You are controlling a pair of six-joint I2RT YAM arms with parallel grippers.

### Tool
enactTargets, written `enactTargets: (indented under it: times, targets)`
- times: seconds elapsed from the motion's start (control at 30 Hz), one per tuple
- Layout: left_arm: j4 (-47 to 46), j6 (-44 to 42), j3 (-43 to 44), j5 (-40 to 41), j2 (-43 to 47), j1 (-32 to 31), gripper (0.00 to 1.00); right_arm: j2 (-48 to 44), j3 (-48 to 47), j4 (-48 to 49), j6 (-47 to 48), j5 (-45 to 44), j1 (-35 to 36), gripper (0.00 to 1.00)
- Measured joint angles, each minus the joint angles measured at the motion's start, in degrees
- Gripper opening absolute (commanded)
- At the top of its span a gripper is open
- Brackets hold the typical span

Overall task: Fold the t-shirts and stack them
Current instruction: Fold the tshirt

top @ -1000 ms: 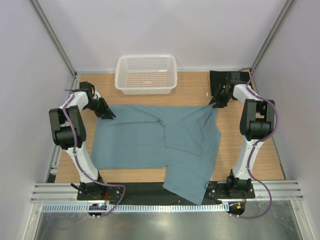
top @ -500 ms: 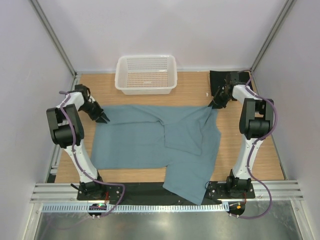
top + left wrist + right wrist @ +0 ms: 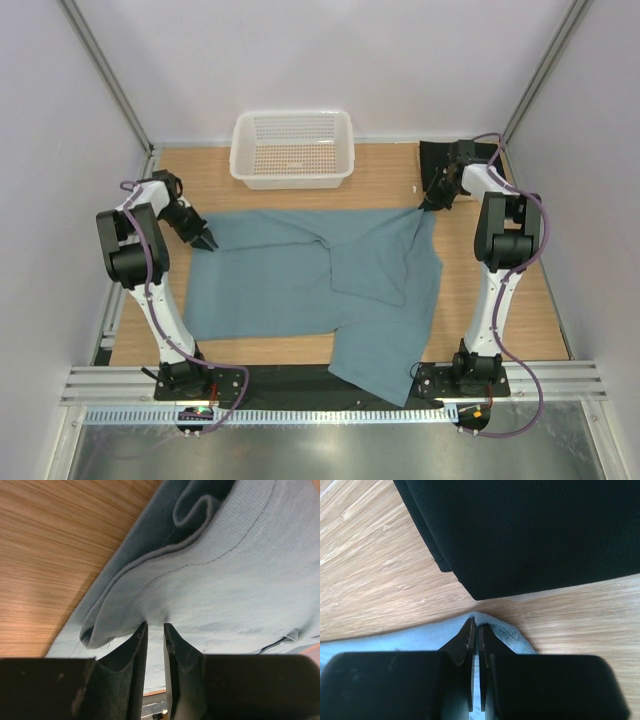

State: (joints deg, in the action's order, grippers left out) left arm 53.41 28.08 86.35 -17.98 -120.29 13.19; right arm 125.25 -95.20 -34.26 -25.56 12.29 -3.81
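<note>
Pinching teal t-shirt (image 3: 280,285) far corner: left claw (image 3: 155,625) slightly open and empty, right claw (image 3: 475,624) clamped on fabric.

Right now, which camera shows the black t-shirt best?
The right wrist view: the black t-shirt fills the upper frame, its layered edges and corner sharp against the table. The top external view shows only a small dark patch at the far right corner, partly behind the right arm. The left wrist view shows none of it.
</note>
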Motion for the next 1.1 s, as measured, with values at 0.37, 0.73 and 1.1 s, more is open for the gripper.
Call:
enactTargets:
  times: [0.37,0.73,1.1]
  targets:
    - [0.66,-0.68,-0.09,0.46,0.17,0.0,0.28,1.55,-2.71,-1.31,1.9,-0.55,-0.28,0.32]
    - [0.44,-1.77,-0.9,1.42,1.75,-2.01,0.28,-9.18,8.52,-2.82,3.21,4.72,0.07,0.36]
    - [0.46,-2.01,-0.98,1.86,1.77,-2.23,0.27,-15.39,21.14,-0.52,2.43,7.78,3.1,0.2]
